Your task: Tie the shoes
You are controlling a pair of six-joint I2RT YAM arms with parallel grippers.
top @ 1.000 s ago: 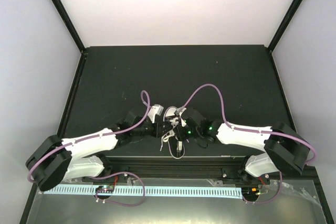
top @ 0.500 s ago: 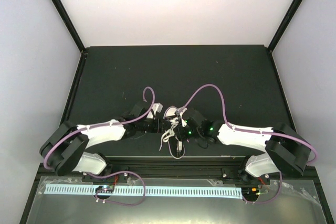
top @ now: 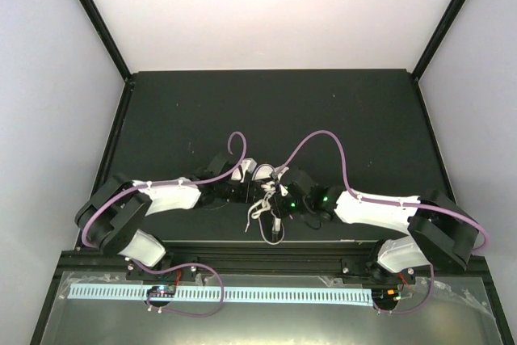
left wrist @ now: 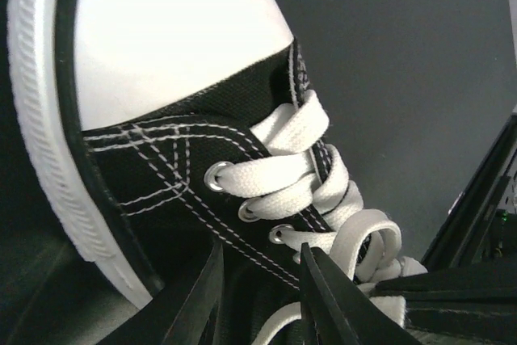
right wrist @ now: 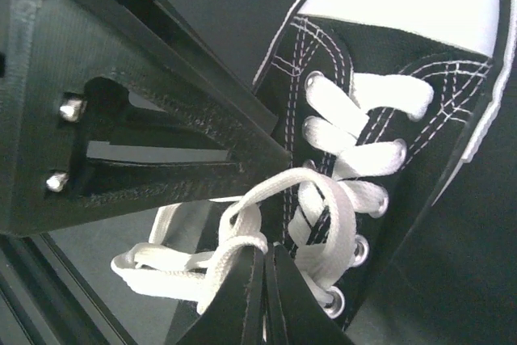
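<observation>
Sneaker (top: pixel 262 173) sits on the dark table (top: pixel 323 111), near the front edge and centred between the two arms. The toe points away from the arm bases and the loose white laces (top: pixel 260 210) trail toward them. Both grippers crowd in at the lacing from either side, which fits working the lace ends into a knot; no bow is formed yet.

Right gripper (right wrist: pixel 262 288): jaws pressed fully together, no gap showing. A lace strand runs across the fingertips, coming off the loop by the lower eyelets and heading out to the slack end lying on the table. It looks pinched between the jaws, probably to hold that strand taut and off the shoe, but the contact point is partly hidden by the fingers themselves, so the grip is not certain.

Left gripper (left wrist: pixel 260 300): jaws a narrow way apart, a clear gap between the fingers. It sits low against the side of the sneaker, just under the row of eyelets, with black canvas and a bit of lace showing in the gap. Nothing looks clamped. My read is that it is lined up to take the other lace, or to steady the shoe while the right side pulls.
</observation>
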